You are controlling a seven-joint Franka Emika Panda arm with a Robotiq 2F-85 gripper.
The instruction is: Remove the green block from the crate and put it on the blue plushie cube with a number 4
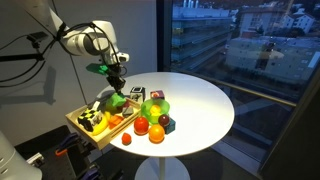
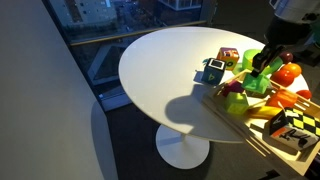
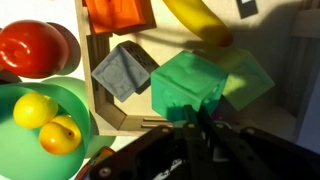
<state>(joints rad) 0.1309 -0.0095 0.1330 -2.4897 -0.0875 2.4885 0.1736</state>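
White tabletop point(image 2: 160, 60): hand point(image 2: 262, 66) grips the green block point(image 3: 185, 88) over the crate point(image 2: 240, 122), blue plushie cube point(image 2: 212, 70) sits just outside, toward the middle.

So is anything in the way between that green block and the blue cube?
Only the crate's low rim, on the side towards the blue cube; the pincer holds the green block higher up.

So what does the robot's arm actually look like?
The arm is built from smooth, rounded white segments with darker grey bands at the joints. At its end sits a black, blocky gripper with two dark fingers. No markings are legible.
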